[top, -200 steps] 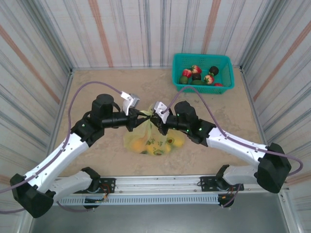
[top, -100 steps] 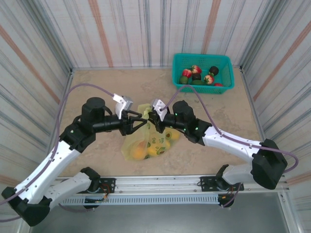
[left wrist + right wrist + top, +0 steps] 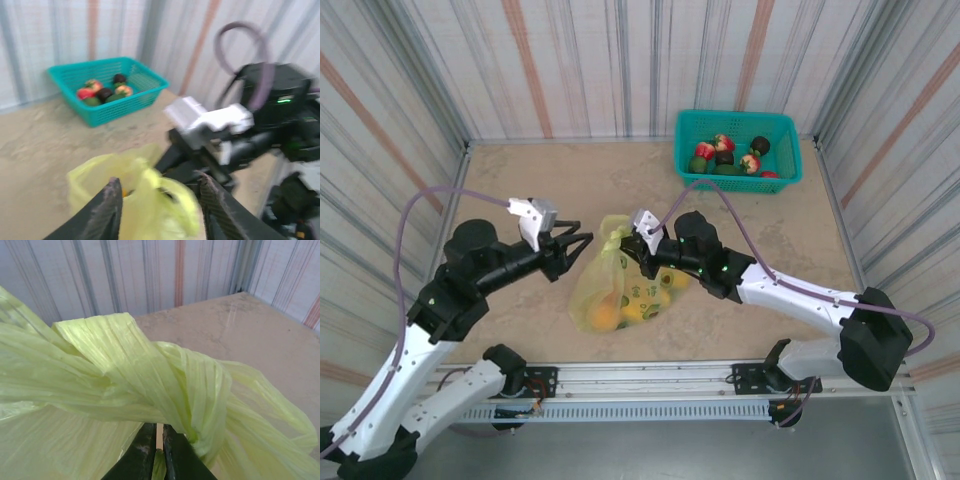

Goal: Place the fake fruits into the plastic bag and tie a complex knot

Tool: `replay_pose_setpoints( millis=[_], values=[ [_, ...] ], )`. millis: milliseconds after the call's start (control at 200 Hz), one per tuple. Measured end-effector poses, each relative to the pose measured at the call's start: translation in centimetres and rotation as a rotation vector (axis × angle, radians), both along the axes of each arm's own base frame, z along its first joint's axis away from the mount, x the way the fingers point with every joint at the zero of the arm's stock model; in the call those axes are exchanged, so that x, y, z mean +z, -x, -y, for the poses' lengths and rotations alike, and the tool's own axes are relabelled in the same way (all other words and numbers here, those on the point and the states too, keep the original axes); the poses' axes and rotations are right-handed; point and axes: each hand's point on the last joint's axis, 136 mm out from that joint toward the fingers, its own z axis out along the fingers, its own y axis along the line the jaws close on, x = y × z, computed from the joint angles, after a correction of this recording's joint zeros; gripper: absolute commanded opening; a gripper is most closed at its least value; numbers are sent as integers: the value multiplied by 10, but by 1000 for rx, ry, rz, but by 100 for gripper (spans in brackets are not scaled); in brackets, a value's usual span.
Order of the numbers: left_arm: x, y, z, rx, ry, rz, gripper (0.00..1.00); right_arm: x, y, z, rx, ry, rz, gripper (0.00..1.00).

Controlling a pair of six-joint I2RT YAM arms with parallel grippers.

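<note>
At the centre of the table [image 3: 520,180], the thin translucent yellow-green plastic bag [image 3: 603,275] sat holding orange and yellow fake fruits [image 3: 610,313], its twisted knot [image 3: 170,385] pinched in the nearly closed fingers of my right gripper [image 3: 630,250]. My left gripper [image 3: 582,247], at the bag's nine o'clock, was partly open, holding nothing; a teal mesh basket [image 3: 740,184] of other fruits lay at one o'clock.

The top camera looks steeply down from high over the near edge, taking in the whole table [image 3: 520,180]. The left wrist one (blurred) faces low across the bag [image 3: 145,200] toward the basket [image 3: 120,107]; the right wrist one sits close against the knot [image 3: 165,385] — all share the bag.
</note>
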Motion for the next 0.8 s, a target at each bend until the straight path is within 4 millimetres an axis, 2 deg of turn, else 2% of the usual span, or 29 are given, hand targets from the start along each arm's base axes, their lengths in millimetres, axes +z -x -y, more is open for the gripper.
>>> replay_pose_setpoints(
  millis=[75,165,215,265,376,501,591,711,801],
  values=[
    [-31,-17,10,10,-51,-93,36,0,2,-1,5,0,0,10],
    [-70,-32,23,3,-104,-211,42,1,3,-1,7,-1,0,10],
    [-80,-31,28,-19,-106,-244,44,2,3,-1,7,-1,1,10],
    [-81,-29,29,-28,-94,-252,47,2,4,0,7,0,1,10],
    [-63,-25,19,7,-61,-209,58,6,5,2,6,-5,5,10],
    [-27,-11,0,53,-17,-126,58,4,6,3,7,3,0,10],
    [-1,-8,-7,87,-5,-132,66,2,7,2,9,11,-2,10],
    [37,-10,0,82,31,-198,72,-1,11,1,18,26,-2,10],
    [38,-12,15,58,25,-286,72,-2,12,1,20,31,8,10]
  ],
)
